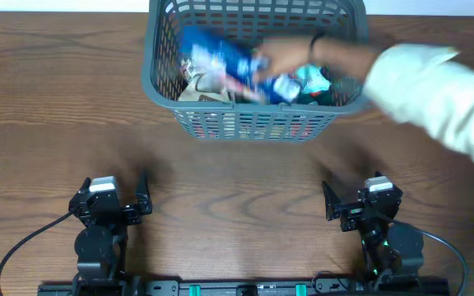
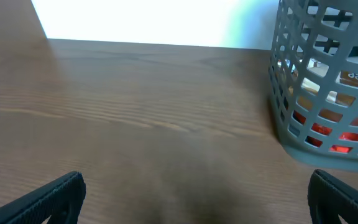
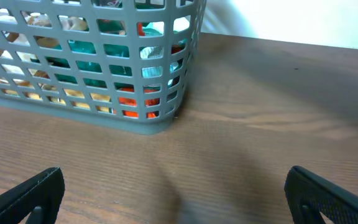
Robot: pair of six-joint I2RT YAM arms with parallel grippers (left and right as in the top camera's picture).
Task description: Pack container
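The grey slotted container (image 1: 245,125) stands at the far middle of the table, filled with packets (image 1: 220,66). A person's hand (image 1: 290,56) in a white sleeve reaches into it from the right, blurred. The container shows at the right in the left wrist view (image 2: 309,118) and at the upper left in the right wrist view (image 3: 92,106). My left gripper (image 1: 130,197) (image 2: 194,199) is open and empty near the front left. My right gripper (image 1: 344,201) (image 3: 173,196) is open and empty near the front right.
The person's arm (image 1: 434,94) crosses the back right of the table. Bare wooden table (image 1: 237,181) lies between the grippers and the container.
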